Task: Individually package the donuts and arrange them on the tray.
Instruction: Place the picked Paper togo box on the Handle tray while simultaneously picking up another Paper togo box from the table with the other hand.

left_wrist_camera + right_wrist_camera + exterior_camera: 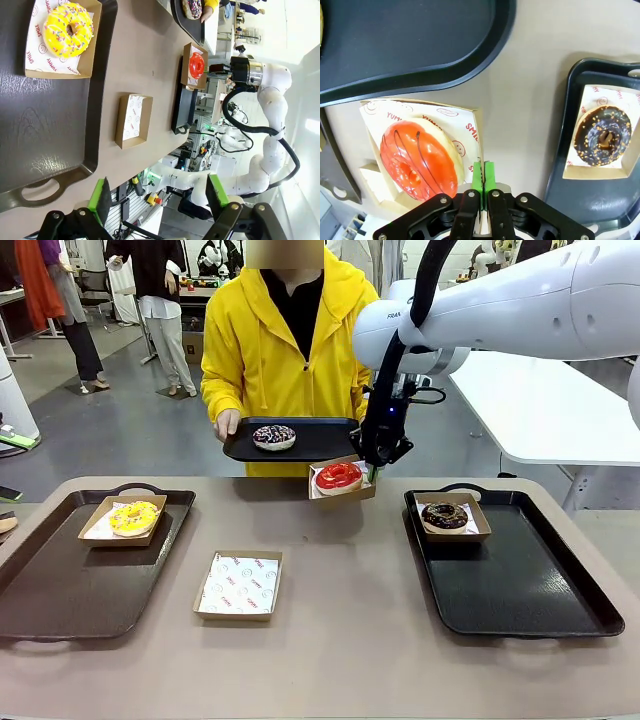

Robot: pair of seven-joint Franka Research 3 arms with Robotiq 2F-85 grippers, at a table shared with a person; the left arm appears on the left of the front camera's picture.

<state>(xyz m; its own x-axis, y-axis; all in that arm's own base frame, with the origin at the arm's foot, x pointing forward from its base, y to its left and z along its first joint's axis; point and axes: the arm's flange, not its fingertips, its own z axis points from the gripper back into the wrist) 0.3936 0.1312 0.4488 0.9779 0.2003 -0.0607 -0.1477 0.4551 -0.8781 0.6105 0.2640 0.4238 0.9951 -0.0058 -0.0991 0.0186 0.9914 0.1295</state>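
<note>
Right gripper [378, 464] pinched tight on the rim of the cardboard box [345, 495] carrying the red donut [339, 476], at the table's far edge, just below the black tray [325, 435] in the person's hand [228, 423]; purple donut [274, 436] sits on that tray. Left gripper [159, 197] fingers wide, holding nothing, over the left tray [60, 580]. Yellow donut [134, 517] boxed on left tray; chocolate donut [445, 517] boxed on right tray [520, 580]. Paper-lined box [239, 584] mid-table.

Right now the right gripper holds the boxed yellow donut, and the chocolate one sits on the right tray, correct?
No: the right gripper holds the boxed red donut, as the right wrist view shows. The chocolate one is on the right tray.
</note>
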